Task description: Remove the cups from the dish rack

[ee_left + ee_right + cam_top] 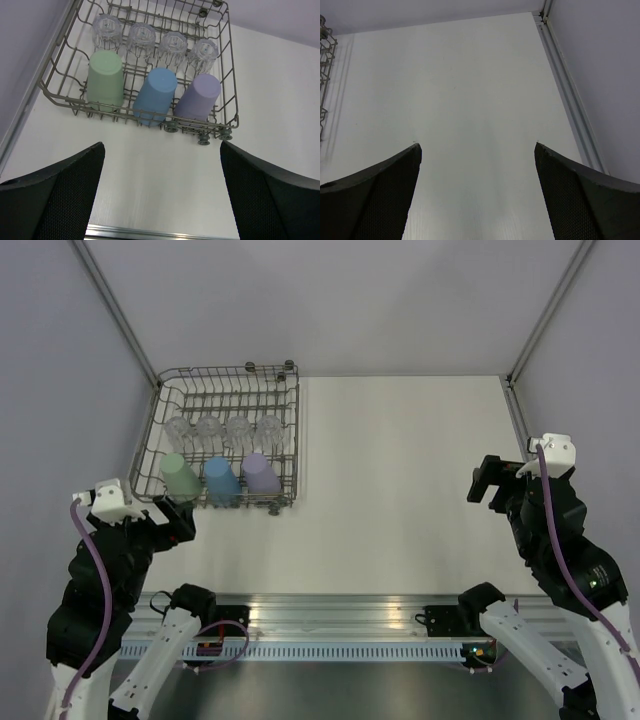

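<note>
- Pale walls (350, 300) enclose one white table (400, 490); one dish rack (228, 385) sits at its far left.
- Seven cups stand mouth down in the rack.
- Near row: one green cup (105, 80), one blue cup (156, 95), one lilac cup (198, 96).
- Far row: four clear cups (142, 36).
- Left gripper (161, 150): just before the rack, jaws spread wide, empty.
- Right gripper (477, 150): well apart at the right, jaws likewise spread, empty.

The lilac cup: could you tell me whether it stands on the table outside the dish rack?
No, the lilac cup is inside the dish rack, right beside the blue cup.
</note>
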### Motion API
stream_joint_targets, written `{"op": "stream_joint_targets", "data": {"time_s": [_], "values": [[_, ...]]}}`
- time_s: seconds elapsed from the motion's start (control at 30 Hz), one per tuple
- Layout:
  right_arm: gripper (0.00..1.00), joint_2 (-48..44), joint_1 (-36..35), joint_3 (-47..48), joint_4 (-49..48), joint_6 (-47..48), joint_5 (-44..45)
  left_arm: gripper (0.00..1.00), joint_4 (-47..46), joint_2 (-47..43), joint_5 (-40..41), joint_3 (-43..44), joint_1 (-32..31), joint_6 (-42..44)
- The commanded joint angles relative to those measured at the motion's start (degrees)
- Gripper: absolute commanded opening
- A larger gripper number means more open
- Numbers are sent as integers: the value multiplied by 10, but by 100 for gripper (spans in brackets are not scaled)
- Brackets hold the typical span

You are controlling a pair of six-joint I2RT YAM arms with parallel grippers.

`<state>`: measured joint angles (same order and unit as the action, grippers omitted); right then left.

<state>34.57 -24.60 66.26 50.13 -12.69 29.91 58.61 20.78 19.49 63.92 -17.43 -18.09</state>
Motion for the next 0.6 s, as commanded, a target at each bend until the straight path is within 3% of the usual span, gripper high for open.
{"op": "stream_joint_targets", "data": {"time_s": [0.0, 0.17, 0.37, 0.57], "values": [[98, -3, -2, -6, -12, -2, 13, 100, -14, -3, 17, 23, -1, -20], [98, 2, -2, -14, -17, -2, -42, 100, -14, 16, 12, 26, -1, -22], [98, 5, -2, -38, -37, -43, -81, 100, -37, 68, -67, 42, -1, -22], [98, 17, -2, -51, -32, -53, -66, 100, -56, 188, -153, 49, -1, -27]]}}
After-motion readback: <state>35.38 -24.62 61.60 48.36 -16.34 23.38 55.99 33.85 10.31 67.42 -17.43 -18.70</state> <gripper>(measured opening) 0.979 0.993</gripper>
